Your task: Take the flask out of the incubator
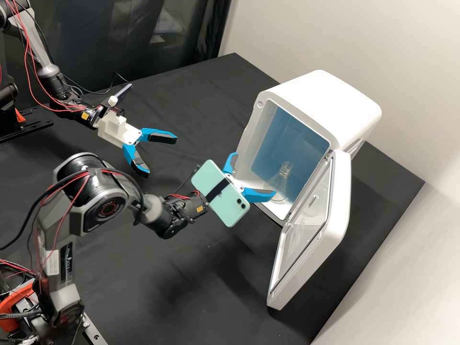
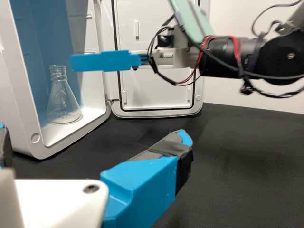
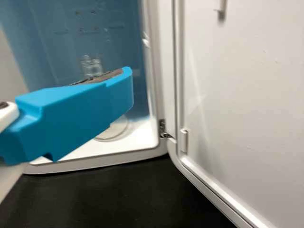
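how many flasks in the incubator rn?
1. A clear glass conical flask stands upright on the floor of the open white incubator, near its blue back wall. The right gripper at the opening hides a little floor; another is unlikely.

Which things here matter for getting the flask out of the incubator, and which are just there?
Part of the job: flask, standing inside; incubator; its door, swung open; right gripper, open at the opening.
Just there: left gripper, open over the bench; green phone strapped to the right arm.
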`<state>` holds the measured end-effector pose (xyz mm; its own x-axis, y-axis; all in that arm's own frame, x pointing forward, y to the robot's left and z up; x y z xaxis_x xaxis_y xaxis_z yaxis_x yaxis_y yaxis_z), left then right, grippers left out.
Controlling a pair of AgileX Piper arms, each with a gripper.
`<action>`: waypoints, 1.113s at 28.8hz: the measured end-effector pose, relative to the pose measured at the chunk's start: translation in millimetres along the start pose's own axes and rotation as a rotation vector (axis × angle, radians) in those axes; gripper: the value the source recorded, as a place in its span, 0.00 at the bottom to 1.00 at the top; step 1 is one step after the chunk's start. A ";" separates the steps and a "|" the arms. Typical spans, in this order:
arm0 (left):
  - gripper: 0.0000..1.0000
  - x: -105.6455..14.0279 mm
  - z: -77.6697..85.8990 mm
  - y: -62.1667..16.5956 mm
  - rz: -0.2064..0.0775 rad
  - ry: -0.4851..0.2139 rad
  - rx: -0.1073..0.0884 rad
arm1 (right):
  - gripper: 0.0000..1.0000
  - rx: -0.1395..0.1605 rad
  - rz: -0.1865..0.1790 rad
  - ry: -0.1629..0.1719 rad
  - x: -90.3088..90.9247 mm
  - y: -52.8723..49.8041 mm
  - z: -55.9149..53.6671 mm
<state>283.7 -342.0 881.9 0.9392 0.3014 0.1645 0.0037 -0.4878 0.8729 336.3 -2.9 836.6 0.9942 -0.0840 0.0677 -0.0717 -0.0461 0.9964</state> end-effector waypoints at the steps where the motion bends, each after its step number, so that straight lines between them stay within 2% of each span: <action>1: 1.00 0.0 0.0 0.0 0.000 0.000 0.000 | 1.00 0.000 0.001 -0.006 4.1 0.6 1.6; 3: 1.00 0.0 0.0 0.0 0.000 0.000 0.000 | 1.00 -0.006 -0.003 -0.011 13.3 -0.1 2.6; 5: 1.00 0.0 0.0 0.0 0.000 0.000 0.000 | 1.00 -0.038 -0.003 -0.019 24.5 -0.2 3.7; 8: 1.00 0.0 0.0 0.0 0.000 0.000 0.000 | 1.00 -0.067 0.003 -0.019 33.6 -1.9 1.8; 15: 1.00 -0.5 -0.1 -0.6 -0.002 0.001 0.000 | 1.00 -0.124 0.000 0.035 54.6 -11.6 -17.5; 18: 1.00 -1.0 0.3 0.6 0.003 -0.001 0.000 | 1.00 -0.144 -0.025 0.040 62.3 -20.0 -24.1; 22: 1.00 -2.1 0.6 1.7 0.006 -0.002 0.000 | 1.00 -0.159 -0.045 0.036 70.3 -26.9 -28.1; 25: 1.00 -3.0 0.6 1.0 0.006 -0.002 0.000 | 1.00 -0.163 -0.044 0.033 75.0 -29.0 -27.7; 27: 1.00 -2.9 0.7 1.3 0.008 -0.003 0.000 | 1.00 -0.172 -0.057 0.024 79.4 -31.6 -25.9; 32: 1.00 -2.9 0.7 1.3 0.008 -0.003 0.000 | 1.00 -0.193 -0.063 0.032 86.9 -36.8 -23.2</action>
<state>281.3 -344.0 882.2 0.9401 0.2950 0.1706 -0.0042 -0.4904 0.8715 427.2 14.6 807.0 0.9985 -0.0548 0.0030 0.0048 0.1416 0.9899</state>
